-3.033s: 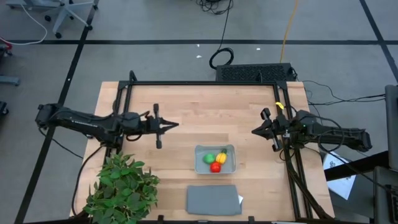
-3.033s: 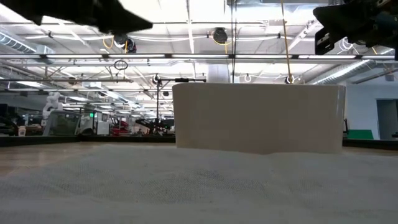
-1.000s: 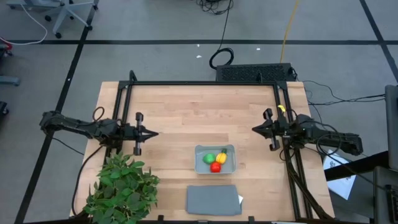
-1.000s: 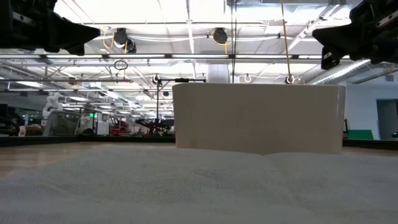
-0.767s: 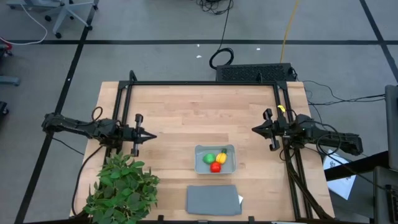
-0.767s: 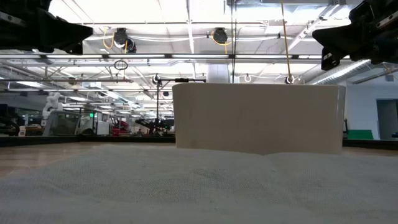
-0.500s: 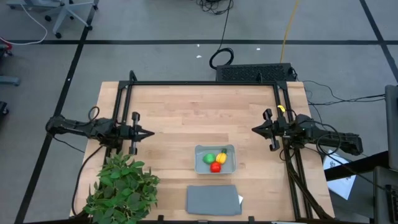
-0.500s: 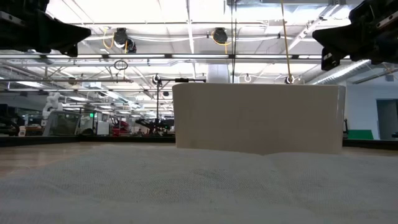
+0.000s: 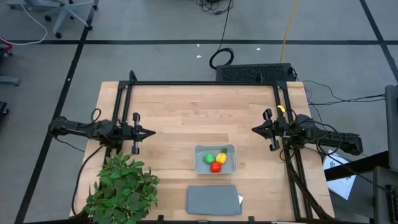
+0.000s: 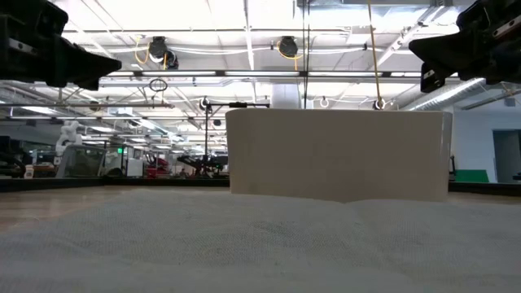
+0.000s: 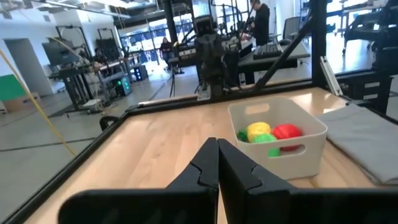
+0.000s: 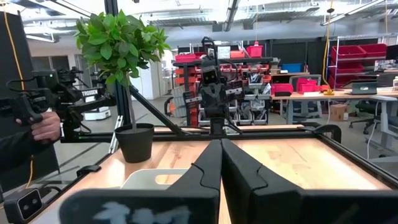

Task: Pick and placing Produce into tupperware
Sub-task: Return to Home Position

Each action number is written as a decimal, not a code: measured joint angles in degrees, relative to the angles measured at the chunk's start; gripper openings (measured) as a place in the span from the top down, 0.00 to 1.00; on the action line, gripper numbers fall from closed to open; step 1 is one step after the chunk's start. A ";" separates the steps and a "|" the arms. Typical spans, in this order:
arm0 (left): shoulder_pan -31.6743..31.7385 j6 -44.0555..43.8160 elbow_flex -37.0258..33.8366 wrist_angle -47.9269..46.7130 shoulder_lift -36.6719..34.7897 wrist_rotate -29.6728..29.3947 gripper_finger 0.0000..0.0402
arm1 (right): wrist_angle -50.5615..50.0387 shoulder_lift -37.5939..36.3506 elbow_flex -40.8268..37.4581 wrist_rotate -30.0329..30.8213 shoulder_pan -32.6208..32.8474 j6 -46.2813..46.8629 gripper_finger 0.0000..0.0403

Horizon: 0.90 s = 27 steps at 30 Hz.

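Observation:
The pale tupperware [image 9: 215, 159] sits on the table's near middle and holds the red round fruit [image 9: 215, 167], the green round one [image 9: 209, 158] and the yellow one [image 9: 221, 157]. The left wrist view shows the tupperware [image 11: 280, 143] with the three fruits inside. My left gripper [image 9: 152, 132] hovers shut over the table's left side, pointing right, well left of the tupperware. My right gripper [image 9: 254, 130] hovers shut by the right edge, pointing left. In the right wrist view the tupperware's rim [image 12: 155, 177] shows past the shut fingers.
A flat dark grey cloth [image 9: 213, 200] lies near the front edge, just below the tupperware. A big leafy potted plant [image 9: 120, 188] stands at the near left corner. A black frame [image 9: 205, 83] runs around the far and side edges. A person's hand [image 12: 43, 127] shows beyond the table.
My left arm has drawn back a little toward the table's left edge, its gripper staying shut. The right arm has sunk a little; the tupperware and the fruits have kept still.

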 joint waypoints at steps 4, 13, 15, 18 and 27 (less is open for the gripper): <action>0.02 -0.69 -0.39 0.75 0.06 0.00 1.00 | 0.00 0.00 0.00 0.00 0.00 -0.04 1.00; 0.04 -3.02 -0.39 0.67 0.07 -0.02 1.00 | -1.84 0.04 0.00 -0.02 0.00 0.07 1.00; 0.04 -2.59 -0.39 0.61 0.07 -0.02 1.00 | -2.45 0.03 0.00 -0.02 0.00 0.07 1.00; 0.04 -1.35 -0.39 0.58 0.07 -0.02 1.00 | -2.99 0.04 -0.02 -0.02 0.00 0.07 1.00; 0.04 -0.36 -0.39 0.56 0.07 -0.04 0.96 | -0.77 0.04 -0.04 -0.02 0.00 0.09 1.00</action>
